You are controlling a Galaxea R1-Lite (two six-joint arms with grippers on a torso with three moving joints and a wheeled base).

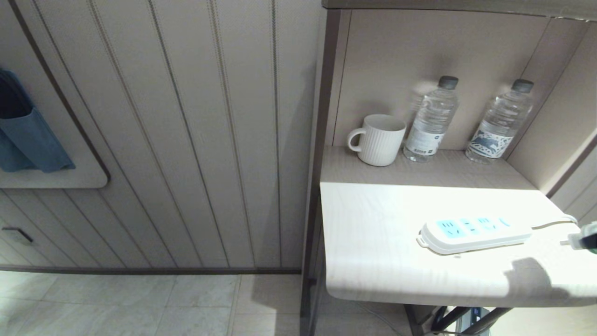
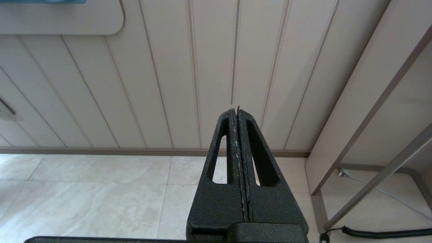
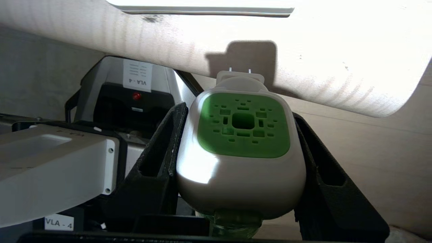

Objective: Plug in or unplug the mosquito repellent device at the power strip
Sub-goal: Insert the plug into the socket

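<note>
One step underway: right hand [image 3: 236, 158] gripping the mosquito repellent device [image 3: 241, 148] at head-view right edge, prongs unplugged; next align them to power strip [image 1: 475, 229] socket on worktop [image 1: 373, 233]; left hand [image 2: 238, 114] closed, idle.

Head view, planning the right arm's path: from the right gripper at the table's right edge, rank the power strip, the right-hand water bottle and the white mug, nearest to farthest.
Measured from the right gripper, which holds the mosquito repellent device:
1. power strip, on the tabletop just to its left.
2. right-hand water bottle, back on the shelf.
3. white mug, farthest left on that shelf.
</note>
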